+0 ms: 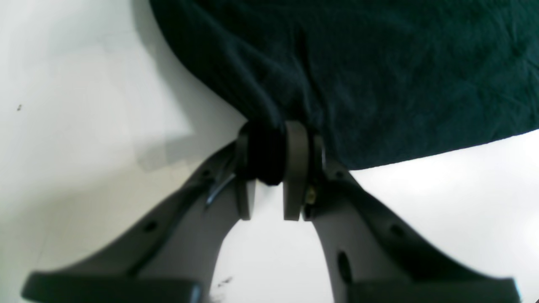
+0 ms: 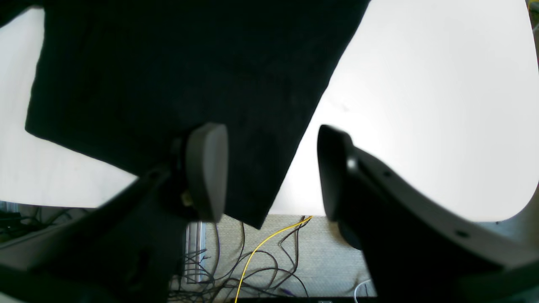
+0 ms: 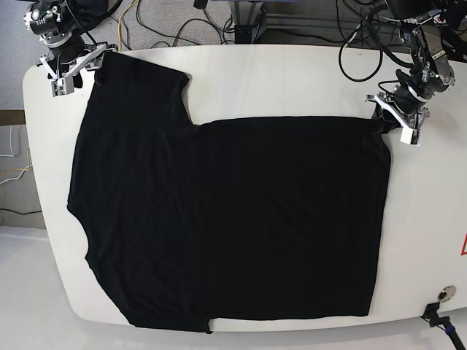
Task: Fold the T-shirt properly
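The black T-shirt (image 3: 233, 219) lies spread flat on the white table (image 3: 292, 80), with one sleeve at the far left and a hem corner at the far right. My left gripper (image 3: 383, 118) is shut on that far right corner. In the left wrist view its pads (image 1: 297, 160) pinch a bunch of black fabric (image 1: 265, 155), and the shirt (image 1: 379, 75) stretches away beyond. My right gripper (image 3: 76, 67) is open at the far left sleeve. In the right wrist view (image 2: 271, 168) one finger (image 2: 206, 168) is over the sleeve (image 2: 168, 75) and the other (image 2: 332, 168) over bare table.
The table's edge runs just behind my right gripper, with a yellow cable (image 2: 261, 244) and dark cables on the floor beyond. More cables (image 3: 182, 22) lie past the far edge. A round fitting (image 3: 445, 294) sits at the near right corner.
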`<state>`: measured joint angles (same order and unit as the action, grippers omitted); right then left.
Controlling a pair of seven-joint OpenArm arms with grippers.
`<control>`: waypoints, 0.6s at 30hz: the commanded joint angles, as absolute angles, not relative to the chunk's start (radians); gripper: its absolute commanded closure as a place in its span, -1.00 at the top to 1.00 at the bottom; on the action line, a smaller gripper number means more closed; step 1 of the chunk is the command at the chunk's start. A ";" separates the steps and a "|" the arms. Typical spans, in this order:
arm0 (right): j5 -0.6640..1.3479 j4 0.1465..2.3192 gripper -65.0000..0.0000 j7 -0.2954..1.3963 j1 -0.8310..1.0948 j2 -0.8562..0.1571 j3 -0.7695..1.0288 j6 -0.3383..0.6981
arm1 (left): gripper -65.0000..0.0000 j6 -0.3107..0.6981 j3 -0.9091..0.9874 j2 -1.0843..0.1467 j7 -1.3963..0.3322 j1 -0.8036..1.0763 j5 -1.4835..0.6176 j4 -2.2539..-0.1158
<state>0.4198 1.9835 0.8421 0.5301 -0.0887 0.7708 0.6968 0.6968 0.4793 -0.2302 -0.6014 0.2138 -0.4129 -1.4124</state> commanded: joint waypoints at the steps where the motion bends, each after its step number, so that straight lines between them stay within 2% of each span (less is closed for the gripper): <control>1: 0.433 2.000 -0.12 0.826 0.535 -0.099 0.777 0.698 | -0.77 0.697 0.483 -0.243 -0.601 0.211 -0.412 -1.423; 3: 0.444 2.000 -0.18 0.826 0.532 -0.077 0.797 0.698 | -1.00 0.697 0.483 -0.245 -0.601 0.211 -0.412 -1.423; 5: 0.481 2.000 -0.14 0.828 0.529 -0.056 0.842 0.698 | -1.00 0.697 0.483 -0.245 -0.601 0.211 -0.412 -1.423; 6: 0.501 1.998 -0.08 0.829 0.529 -0.054 0.851 0.698 | -1.00 0.697 0.483 -0.245 -0.601 0.211 -0.412 -1.423; 9: 0.549 1.998 0.29 0.862 0.529 -0.051 0.874 0.698 | -1.00 0.697 0.483 -0.245 -0.601 0.213 -0.412 -1.423; 11: 0.598 1.997 0.40 0.891 0.527 -0.048 0.912 0.698 | -1.00 0.697 0.483 -0.245 -0.601 0.213 -0.412 -1.423; 18: 0.751 1.868 0.40 0.955 0.512 -0.054 0.929 0.698 | -1.00 0.697 0.483 -0.245 -0.601 0.213 -0.412 -1.423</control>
